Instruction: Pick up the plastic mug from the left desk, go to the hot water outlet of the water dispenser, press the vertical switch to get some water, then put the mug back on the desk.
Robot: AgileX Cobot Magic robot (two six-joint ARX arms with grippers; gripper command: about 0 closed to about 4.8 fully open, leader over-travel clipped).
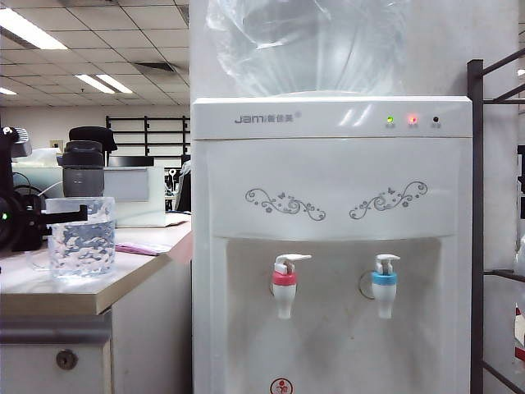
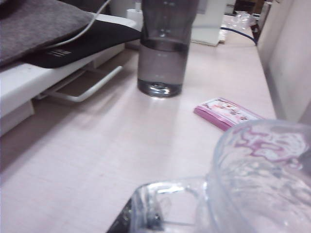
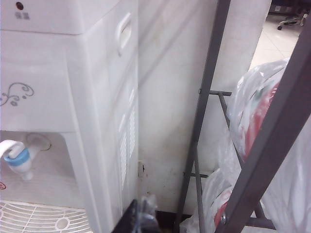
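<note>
The clear plastic mug (image 1: 82, 240) with a dimpled lower half is low over the left desk (image 1: 49, 291), near its front edge; I cannot tell whether its base touches the top. My left gripper (image 1: 67, 215) reaches in from the left and is shut on the mug's handle (image 2: 167, 191); the mug's rim (image 2: 262, 165) fills the wrist view's corner. On the white water dispenser (image 1: 328, 172), the hot water outlet (image 1: 285, 291) has a red collar, with its vertical switch (image 1: 293, 261) above. My right gripper (image 3: 143, 213) is shut and empty beside the dispenser's side wall.
A smoky-grey bottle (image 2: 163, 48) and a pink packet (image 2: 226, 112) sit on the desk behind the mug. A blue-collared tap (image 1: 384, 283) is right of the red one. A dark metal rack (image 3: 209, 107) with bagged items (image 3: 252, 111) stands right of the dispenser.
</note>
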